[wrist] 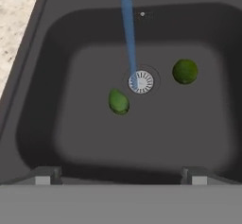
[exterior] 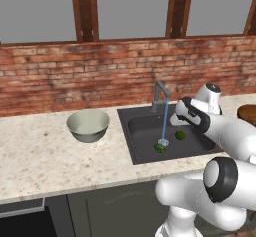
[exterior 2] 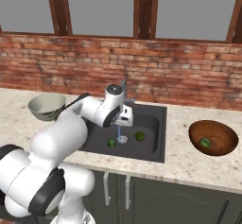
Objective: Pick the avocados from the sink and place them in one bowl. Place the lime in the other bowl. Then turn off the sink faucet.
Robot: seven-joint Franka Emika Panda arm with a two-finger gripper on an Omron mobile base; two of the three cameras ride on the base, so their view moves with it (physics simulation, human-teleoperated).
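While one avocado (exterior 2: 205, 142) lay in the brown bowl (exterior 2: 227, 145), we noted the second avocado (wrist: 118, 101), lime (wrist: 185, 71) and running faucet (exterior: 161, 97) remained; jaws released, empty.

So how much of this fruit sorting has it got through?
One avocado already lies in the brown bowl. The open gripper hovers empty over the sink, where the second avocado and the lime wait. The pale bowl has no fruit, and water runs from the faucet.
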